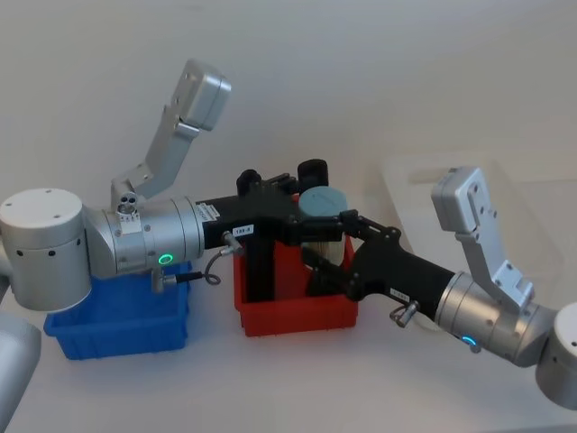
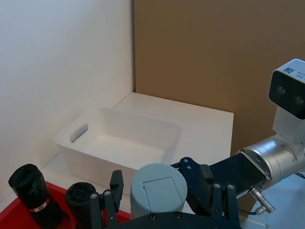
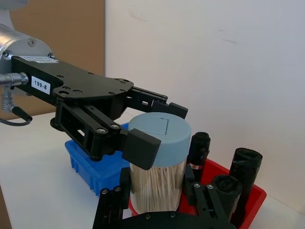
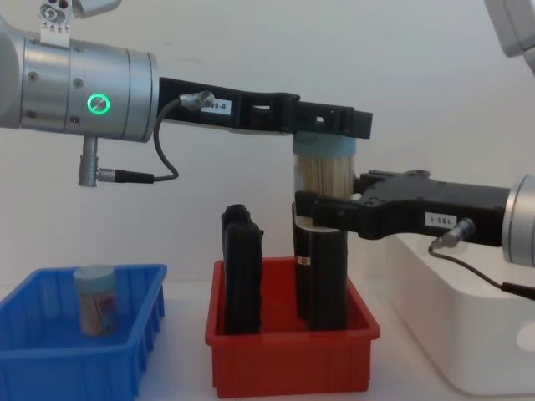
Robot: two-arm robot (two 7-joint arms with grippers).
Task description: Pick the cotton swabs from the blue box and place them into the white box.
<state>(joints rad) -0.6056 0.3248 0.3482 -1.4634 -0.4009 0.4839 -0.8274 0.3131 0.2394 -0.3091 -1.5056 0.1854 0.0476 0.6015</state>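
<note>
Only your right gripper clamps 1 cotton swabs tub; a mistimed release could drop it into the red bin.

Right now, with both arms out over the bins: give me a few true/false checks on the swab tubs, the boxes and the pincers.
1. The held swab tub hangs above the red bin. True.
2. The left pincer grips that tub at its base. False: it is open around the light blue lid, and the right pincer is at the lower body.
3. A second swab tub stands in the blue box. True.
4. The white box has a tub in it. False: the left wrist view shows no tub inside.
5. The red bin holds swab tubs. False: it holds upright black rolls.
</note>
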